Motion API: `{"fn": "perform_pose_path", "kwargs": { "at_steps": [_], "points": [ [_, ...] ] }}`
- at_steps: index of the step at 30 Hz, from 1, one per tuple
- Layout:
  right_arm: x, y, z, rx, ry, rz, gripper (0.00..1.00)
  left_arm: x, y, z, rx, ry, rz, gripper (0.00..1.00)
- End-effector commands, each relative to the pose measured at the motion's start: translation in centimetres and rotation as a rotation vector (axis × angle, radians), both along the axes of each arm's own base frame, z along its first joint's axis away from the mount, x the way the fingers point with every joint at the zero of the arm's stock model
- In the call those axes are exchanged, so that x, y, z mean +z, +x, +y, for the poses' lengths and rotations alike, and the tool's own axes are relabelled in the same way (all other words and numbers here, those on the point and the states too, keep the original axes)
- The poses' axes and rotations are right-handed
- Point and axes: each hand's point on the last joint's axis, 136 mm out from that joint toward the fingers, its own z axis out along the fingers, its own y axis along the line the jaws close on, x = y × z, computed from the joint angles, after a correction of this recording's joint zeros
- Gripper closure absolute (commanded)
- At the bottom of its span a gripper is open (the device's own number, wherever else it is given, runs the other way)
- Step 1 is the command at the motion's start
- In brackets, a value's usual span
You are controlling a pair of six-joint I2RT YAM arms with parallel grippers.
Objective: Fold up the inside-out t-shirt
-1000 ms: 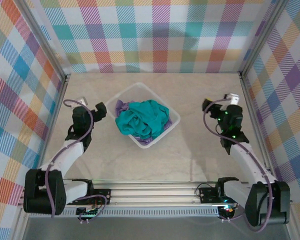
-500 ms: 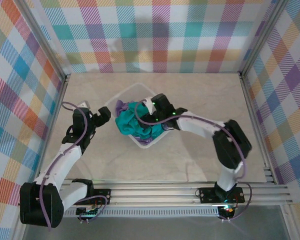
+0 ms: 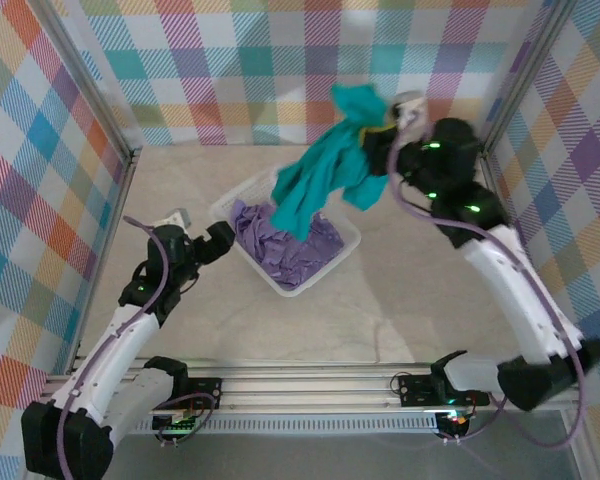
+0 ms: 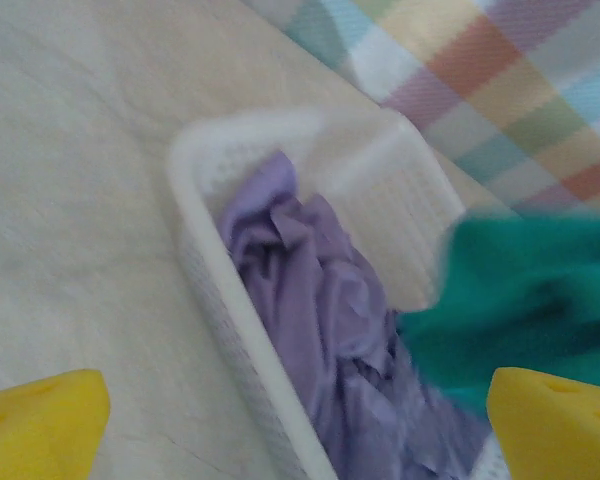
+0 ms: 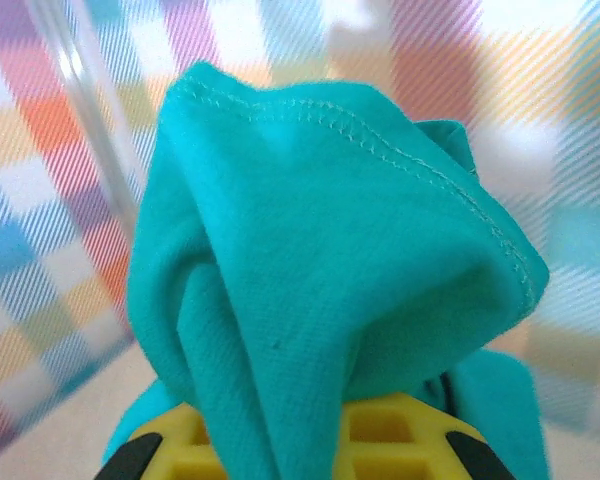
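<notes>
Now: right gripper [image 3: 378, 124] clamped shut on a bunched fold of the teal t-shirt [image 3: 320, 175], held high near the table's [image 3: 420, 290] far edge. The shirt's lower end dangles over the white basket [image 3: 280, 286] near mid-table. Purple garment [image 3: 292, 245] lies in the basket. Left gripper [image 3: 218, 243] wide open, empty, just beside the basket's left side.

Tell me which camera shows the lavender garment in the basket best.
Top external: the lavender garment lies almost whole in the white basket. Left wrist shows it closer, but cropped and partly behind the teal t-shirt.
</notes>
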Motion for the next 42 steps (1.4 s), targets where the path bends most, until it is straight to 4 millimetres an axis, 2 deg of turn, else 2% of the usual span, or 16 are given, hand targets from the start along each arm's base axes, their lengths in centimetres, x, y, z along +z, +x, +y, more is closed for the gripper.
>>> {"fn": "perform_pose_path", "kwargs": {
  "at_steps": [1,4,9,11,12,13,15,17,22,24,27,29,31,36,39,42],
  "points": [
    [-2.9,2.0,-4.1,-0.191,-0.086,0.096,1.0,-2.3,-0.3,-2.0,-0.028,0.026,0.088,0.03],
    [-4.8,3.4,-6.6,-0.288,-0.127,0.154,1.0,-3.8,0.4,-3.8,-0.073,0.07,0.128,0.07],
    [-13.3,7.2,-8.2,-0.358,-0.227,0.355,0.97,-6.1,1.8,-4.9,-0.078,0.152,0.181,0.21],
    [-16.8,8.3,-8.8,-0.38,-0.268,0.433,0.75,-7.2,2.4,-4.7,-0.071,0.197,0.2,0.34],
    [-18.5,8.6,-8.9,-0.382,-0.29,0.469,0.56,-7.6,2.7,-4.4,-0.059,0.23,0.203,0.39],
    [-19.4,8.7,-8.8,-0.378,-0.297,0.487,0.48,-7.9,2.9,-3.8,-0.043,0.269,0.208,0.44],
    [-20.7,8.2,-7.9,-0.324,-0.283,0.516,0.27,-7.9,3.7,-2.0,0.011,0.38,0.207,0.51],
    [-21.3,7.3,-6.3,-0.225,-0.244,0.525,0.18,-7.6,4.6,0.5,0.076,0.478,0.2,0.56],
    [-24.0,4.3,-1.8,0.017,-0.103,0.617,0.15,-5.0,8.5,9.0,0.298,0.675,0.199,0.6],
    [-25.5,3.3,-0.2,0.082,-0.069,0.666,0.15,-3.6,10.6,13.6,0.419,0.755,0.217,0.59],
    [-27.9,2.5,1.9,0.141,-0.043,0.724,0.15,-2.2,12.6,18.4,0.508,0.827,0.324,0.53],
    [-29.5,2.5,3.5,0.189,-0.023,0.774,0.15,-0.9,13.2,17.8,0.474,0.799,0.315,0.48],
    [-31.9,2.4,5.2,0.218,-0.029,0.85,0.15,0.1,13.0,15.3,0.404,0.659,0.247,0.39],
    [-37.0,1.5,7.9,0.241,-0.023,0.966,0.13,1.5,9.7,9.4,0.229,0.343,0.135,0.26],
    [-37.3,-0.1,12.1,0.326,0.005,0.977,0.16,2.5,7.4,7.3,0.164,0.263,0.102,0.22],
    [-36.1,-1.2,17.6,0.43,0.083,0.944,0.19,4.3,5.1,8.0,0.185,0.282,0.074,0.21]
  ]
}}
